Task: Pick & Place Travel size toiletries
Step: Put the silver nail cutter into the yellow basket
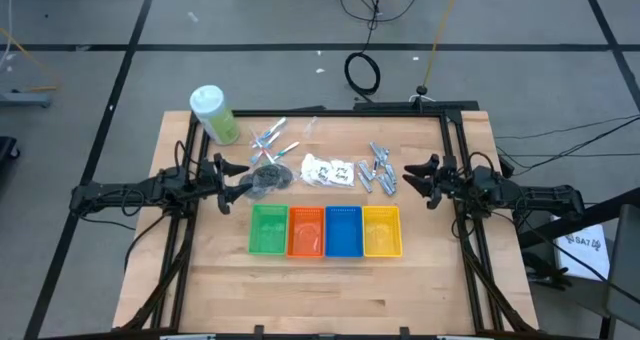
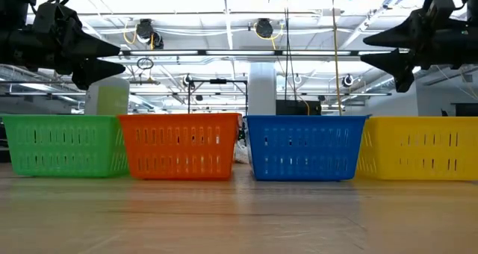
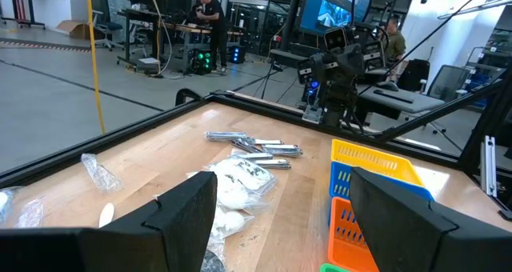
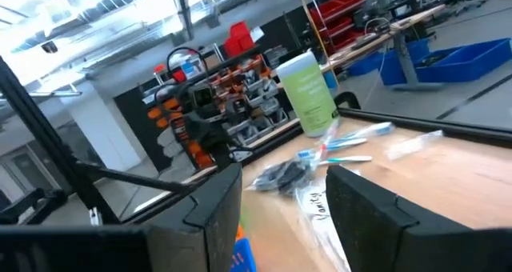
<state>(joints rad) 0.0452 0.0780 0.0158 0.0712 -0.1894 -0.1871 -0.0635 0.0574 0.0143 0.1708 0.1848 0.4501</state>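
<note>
Toiletries lie unsorted mid-surface: silver tubes (image 1: 378,170), white packets (image 1: 329,170), dark pouch (image 1: 264,179), sticks (image 1: 268,138) toward 12 o'clock of the four bins (image 1: 325,230). Left claw (image 1: 228,180) at 9 o'clock, right claw (image 1: 414,177) at 3 o'clock, both spread, empty. Risk: crowded tubes may scatter when one is pinched.

My tabletop (image 1: 320,280) is pale wood with a smooth, slightly satin finish and visible plank seams. The four bins (image 1: 325,231) at frame centre are slotted, glossy plastic. The short tubes (image 1: 380,170) look like shiny silvery foil; the white packets (image 1: 330,170) seem crinkly and soft. The dark pouch (image 1: 265,178) is clear, wrinkled film. My left gripper (image 1: 232,182) looks matt black.
</note>
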